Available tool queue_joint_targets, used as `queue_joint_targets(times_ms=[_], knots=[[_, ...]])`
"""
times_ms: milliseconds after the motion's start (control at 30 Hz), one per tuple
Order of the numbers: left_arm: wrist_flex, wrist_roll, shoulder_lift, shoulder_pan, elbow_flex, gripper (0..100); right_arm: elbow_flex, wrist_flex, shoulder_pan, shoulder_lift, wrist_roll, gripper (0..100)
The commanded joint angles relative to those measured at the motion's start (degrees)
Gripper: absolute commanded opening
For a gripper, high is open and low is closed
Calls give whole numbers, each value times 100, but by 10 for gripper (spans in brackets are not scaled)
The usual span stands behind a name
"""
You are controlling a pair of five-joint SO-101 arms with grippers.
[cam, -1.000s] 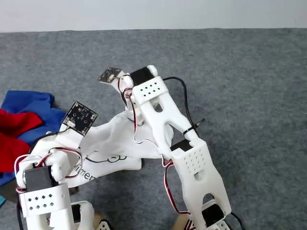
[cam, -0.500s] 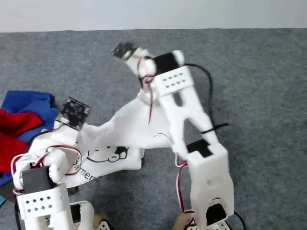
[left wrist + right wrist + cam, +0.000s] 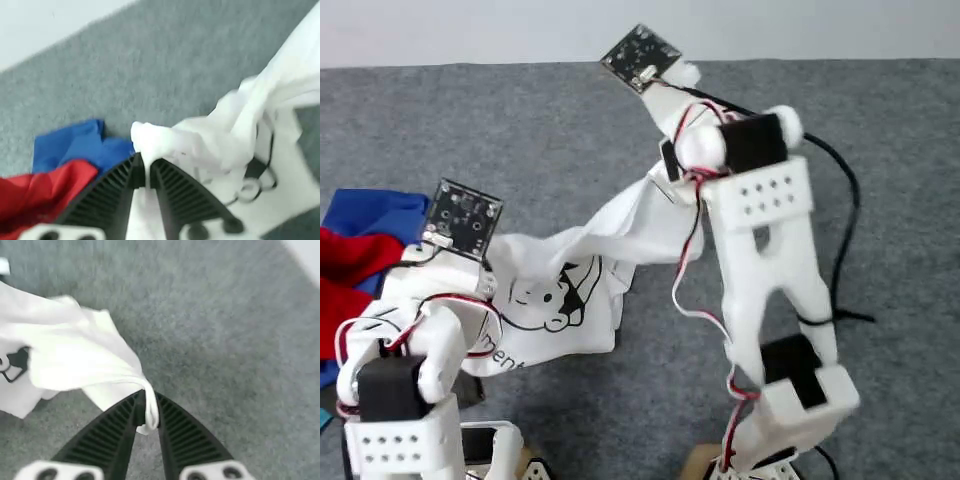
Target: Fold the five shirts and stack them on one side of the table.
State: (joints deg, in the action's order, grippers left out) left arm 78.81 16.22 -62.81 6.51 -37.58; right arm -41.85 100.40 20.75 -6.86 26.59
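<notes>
The white cloth shirt with a black cartoon print [image 3: 582,262] stretches between 2 grippers: the left gripper [image 3: 143,172] pinches 1 bunched edge, the right gripper [image 3: 147,409] pinches another

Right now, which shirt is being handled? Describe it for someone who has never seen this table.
On the grey table, look to the middle. The white shirt is stretched between the left pincer and right pincer, each shut on its cloth. Unlike the blue shirt and red shirt piled beside it, it is white with a black line drawing.
</notes>
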Motion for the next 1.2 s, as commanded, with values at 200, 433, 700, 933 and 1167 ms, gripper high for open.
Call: queue_joint_targets(times_ms=[200, 433, 700, 933, 1167], knots=[[-273, -765, -70, -897, 1358, 6, -62, 242, -444, 1684, 9, 10], [-563, -879, -70, -1240, 1481, 7, -62, 242, -1138, 2484, 378, 10], [-730, -369, 26, -1248, 1947, 7, -79, 215, -1851, 3064, 484, 10], [-686, -369, 316, -1240, 1947, 7, -88, -48, -2378, 3547, 589, 10], [-677, -396, 695, -1275, 1930, 7, -88, -1130, -2695, 3829, 730, 10]])
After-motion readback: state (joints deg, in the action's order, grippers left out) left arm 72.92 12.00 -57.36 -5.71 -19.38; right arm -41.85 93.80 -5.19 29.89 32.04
